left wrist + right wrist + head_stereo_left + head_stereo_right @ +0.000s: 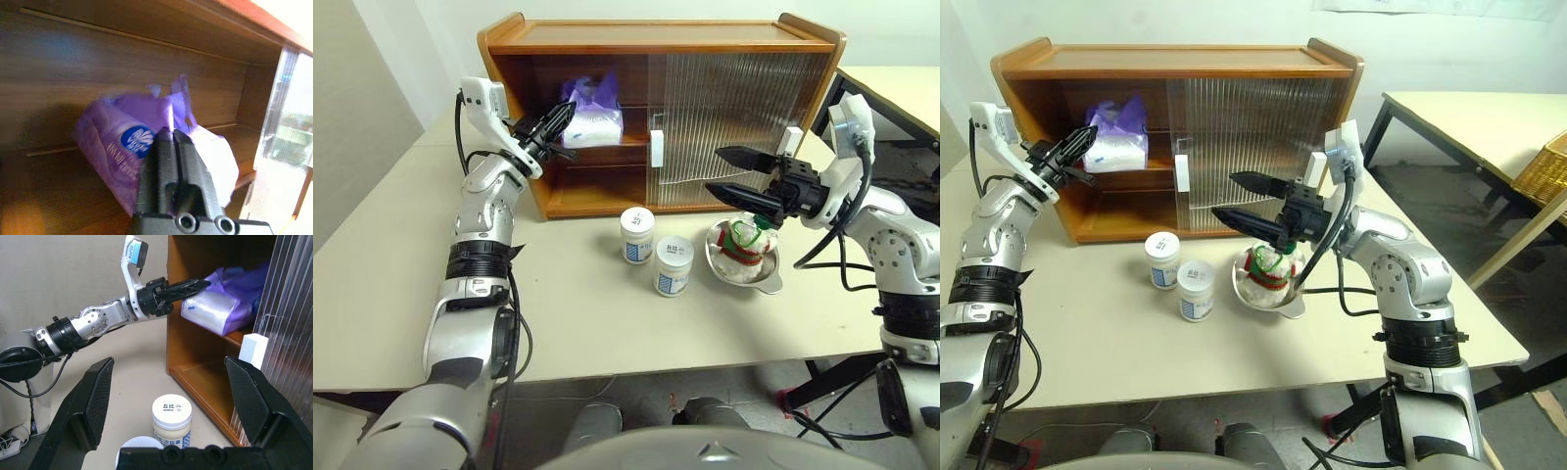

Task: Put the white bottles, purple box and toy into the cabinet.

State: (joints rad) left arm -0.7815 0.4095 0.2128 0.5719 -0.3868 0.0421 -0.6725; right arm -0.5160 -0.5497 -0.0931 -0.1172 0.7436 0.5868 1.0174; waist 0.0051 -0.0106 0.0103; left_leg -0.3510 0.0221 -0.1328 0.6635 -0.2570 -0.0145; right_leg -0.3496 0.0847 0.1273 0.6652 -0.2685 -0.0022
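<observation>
The purple box [594, 119] lies on the upper shelf of the cabinet [656, 35], in its open left half. My left gripper [568, 113] reaches in from the left, its fingers nearly together and its tips pinched on the pack's near corner. Two white bottles [637, 235] [673, 265] stand on the table in front of the cabinet. To their right the toy [744, 240] sits in a steel bowl [716, 258]. My right gripper [715, 170] hovers open just above the toy, pointing left, with nothing between its fingers.
Ribbed sliding doors [734, 108] with white handles [657, 148] cover the cabinet's right half; the left half of both shelves is open. A second table [1469, 122] stands to the right with a wicker basket [1542, 166] on it.
</observation>
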